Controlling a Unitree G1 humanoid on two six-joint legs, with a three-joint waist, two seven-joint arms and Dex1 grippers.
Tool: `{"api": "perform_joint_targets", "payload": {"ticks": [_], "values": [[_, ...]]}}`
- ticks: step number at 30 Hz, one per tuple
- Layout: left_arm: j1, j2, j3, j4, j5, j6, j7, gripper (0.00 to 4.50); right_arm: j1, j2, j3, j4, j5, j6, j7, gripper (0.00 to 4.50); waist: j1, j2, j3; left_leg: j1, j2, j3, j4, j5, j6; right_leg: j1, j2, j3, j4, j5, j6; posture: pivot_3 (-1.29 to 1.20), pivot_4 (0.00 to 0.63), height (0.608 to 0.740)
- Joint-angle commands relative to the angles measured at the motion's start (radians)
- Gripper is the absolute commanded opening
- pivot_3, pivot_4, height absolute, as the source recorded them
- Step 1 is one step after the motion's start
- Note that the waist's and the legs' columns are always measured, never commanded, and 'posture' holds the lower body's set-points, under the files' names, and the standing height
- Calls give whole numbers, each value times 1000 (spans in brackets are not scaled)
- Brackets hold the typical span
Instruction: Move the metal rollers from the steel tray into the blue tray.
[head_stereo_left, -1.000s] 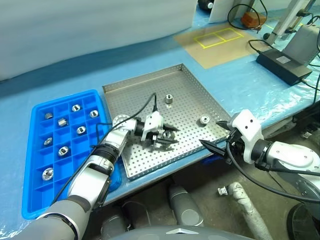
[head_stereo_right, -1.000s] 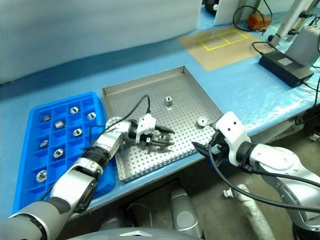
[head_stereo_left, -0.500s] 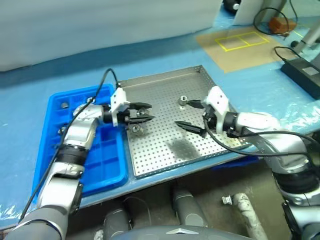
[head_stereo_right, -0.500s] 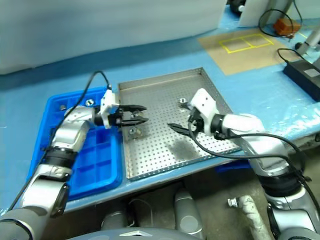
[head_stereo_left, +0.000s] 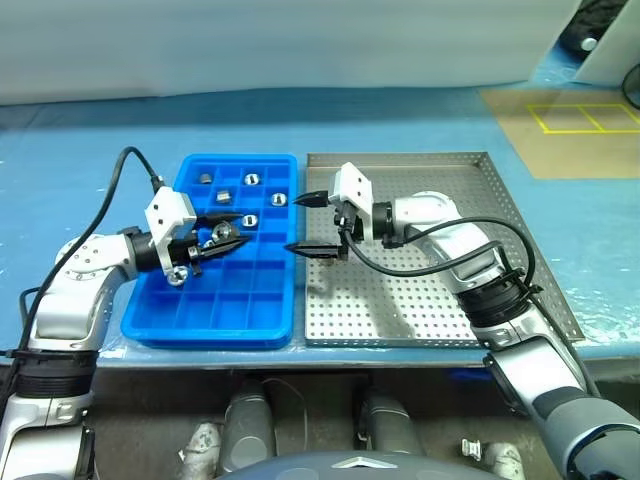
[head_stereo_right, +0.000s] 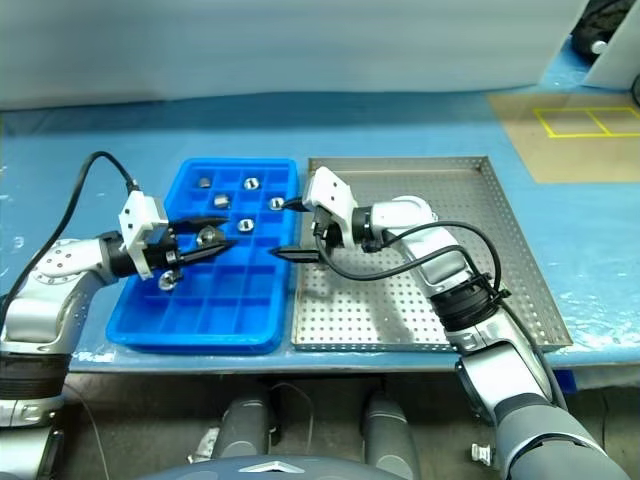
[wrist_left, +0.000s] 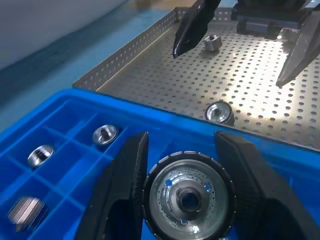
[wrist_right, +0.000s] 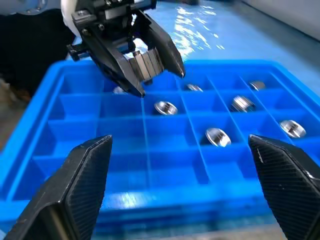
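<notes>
My left gripper (head_stereo_left: 238, 228) hovers over the middle of the blue tray (head_stereo_left: 240, 300), shut on a metal roller (wrist_left: 186, 195), a flanged disc with a centre hole. Several other rollers (wrist_right: 166, 107) lie in the blue tray's far compartments. My right gripper (head_stereo_left: 298, 223) stands open and points left, over the steel tray's (head_stereo_left: 430, 290) left rim beside the blue tray, with nothing between its fingers. In the left wrist view, two rollers (wrist_left: 219, 112) lie on the perforated floor of the steel tray, one near its left rim and one (wrist_left: 213, 42) farther back.
Both trays sit side by side on a blue-covered table near its front edge. A beige mat with yellow lines (head_stereo_left: 570, 115) lies at the back right. A black cable (head_stereo_left: 130, 165) loops up from my left wrist.
The head camera has swung left. My left gripper carried the roller from the steel tray's left side to above the blue tray. My right gripper travelled left across the steel tray, still open.
</notes>
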Motion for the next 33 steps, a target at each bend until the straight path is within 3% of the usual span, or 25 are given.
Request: {"api": "perform_joint_targets", "payload": {"ticks": [1, 8, 15, 30, 31, 33], "values": [[70, 32, 77, -115, -48, 41, 42, 1768, -43, 38, 0, 46, -14, -65, 46, 4500, 8, 0, 0, 0, 0, 0, 0, 0, -1, 0, 0, 0, 1, 0, 0, 154, 150, 740], [260, 51, 111, -247, -96, 107, 68, 1768, -61, 63, 1, 91, -17, -80, 152, 4500, 31, -1, 0, -1, 0, -1, -1, 1, -2, -1, 0, 0, 1, 0, 0, 191, 150, 740], [354, 82, 93, -202, -42, 51, 41, 1768, -56, 70, -9, 109, -51, -102, 163, 4500, 30, -1, 0, 0, 1, -2, -2, 1, -2, -2, 2, 1, 2, 0, 1, 179, 150, 740], [391, 113, 35, -125, 19, -18, 1, 1768, -40, 58, -24, 111, -80, -114, 154, 4500, 30, -2, -1, -1, 1, -1, -5, 3, -4, -5, 2, 1, 2, 0, 1, 155, 150, 740], [385, 110, 34, -114, 23, -25, 5, 2489, -39, 56, -24, 109, -81, -113, 154, 4500, 30, -2, -1, -1, 1, -1, -5, 3, -4, -5, 2, 1, 2, -1, 1, 154, 150, 740], [366, 100, 31, -87, 45, -57, 25, 3003, -36, 53, -25, 106, -83, -113, 152, 4500, 30, -2, -1, 0, 1, -1, -5, 3, -4, -5, 3, 1, 2, -1, 1, 152, 150, 740]]}}
